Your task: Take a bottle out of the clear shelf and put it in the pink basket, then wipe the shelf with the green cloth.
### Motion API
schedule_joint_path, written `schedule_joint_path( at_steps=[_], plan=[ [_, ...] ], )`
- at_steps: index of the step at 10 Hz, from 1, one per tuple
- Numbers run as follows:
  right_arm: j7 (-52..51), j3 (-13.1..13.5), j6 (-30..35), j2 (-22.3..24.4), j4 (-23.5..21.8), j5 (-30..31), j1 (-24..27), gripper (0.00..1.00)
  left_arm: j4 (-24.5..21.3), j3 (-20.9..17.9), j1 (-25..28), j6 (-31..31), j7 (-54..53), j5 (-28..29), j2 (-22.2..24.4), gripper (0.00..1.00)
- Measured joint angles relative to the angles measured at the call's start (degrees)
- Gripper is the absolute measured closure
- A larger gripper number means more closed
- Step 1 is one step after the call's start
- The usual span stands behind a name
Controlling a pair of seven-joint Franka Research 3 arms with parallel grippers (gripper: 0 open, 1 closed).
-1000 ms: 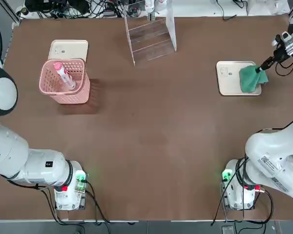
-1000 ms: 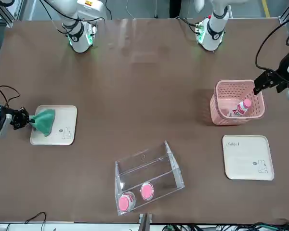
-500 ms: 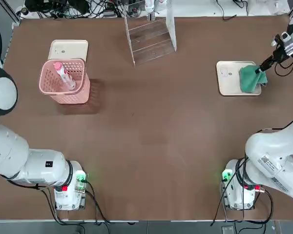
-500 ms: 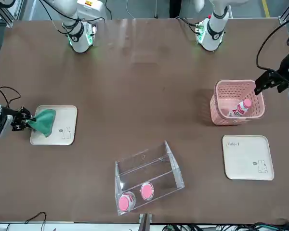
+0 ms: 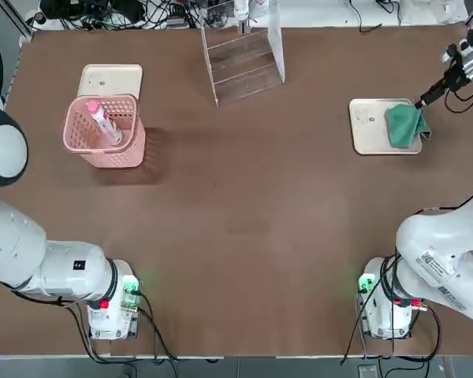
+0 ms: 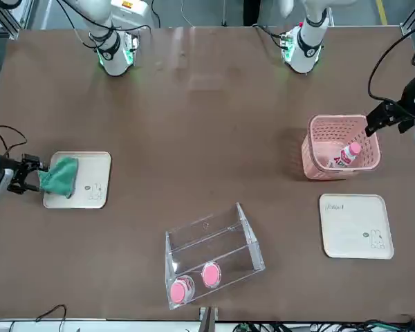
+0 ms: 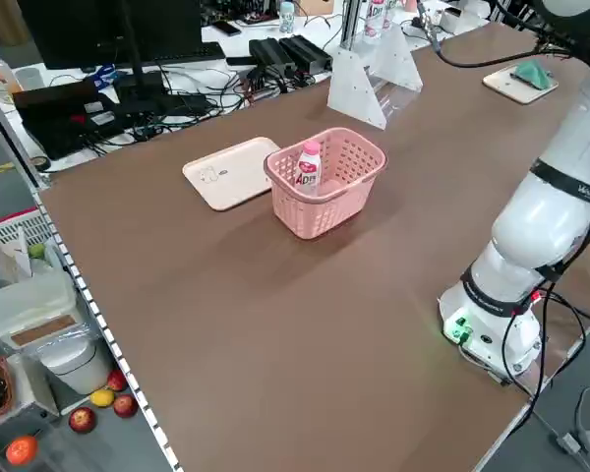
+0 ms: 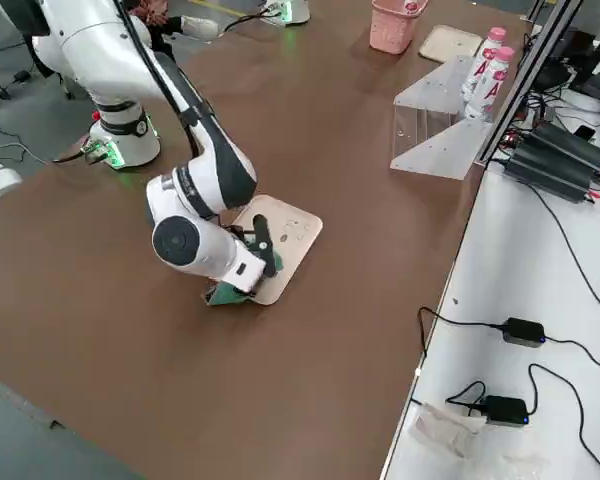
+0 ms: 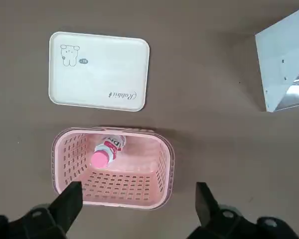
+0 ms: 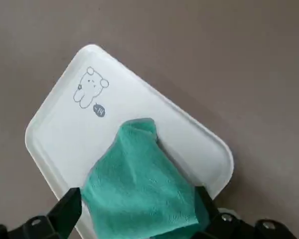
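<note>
Right gripper (image 10: 134,211) spread wide, fingers either side of the green cloth (image 5: 404,126) without pinching it, poised at the bench's right edge, arm stretched out from its base. Cloth heaped on a cream tray (image 5: 367,126), overhanging that tray's outer edge. Left gripper (image 9: 137,204) spread too, hovering above the pink basket (image 5: 102,132) near the left edge, the bottle (image 5: 104,122) lying slantwise inside. Second cream tray (image 5: 110,79) just behind the basket. Clear shelf (image 5: 243,59) at the far edge, mid-bench. Brown bench (image 5: 244,220); cables and power bricks beyond it.
</note>
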State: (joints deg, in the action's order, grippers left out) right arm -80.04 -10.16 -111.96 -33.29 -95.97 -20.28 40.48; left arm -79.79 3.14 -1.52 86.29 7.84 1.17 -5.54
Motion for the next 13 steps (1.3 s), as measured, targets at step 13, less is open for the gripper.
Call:
schedule_joint_path(
  at_steps=[13],
  plan=[
    [62.9, 20.4, 18.2, 27.6, 6.9, 7.8, -45.2, 0.00, 0.2, 0.1, -0.1, 0.0, 0.0, 0.0, 0.0, 0.00]
  ],
)
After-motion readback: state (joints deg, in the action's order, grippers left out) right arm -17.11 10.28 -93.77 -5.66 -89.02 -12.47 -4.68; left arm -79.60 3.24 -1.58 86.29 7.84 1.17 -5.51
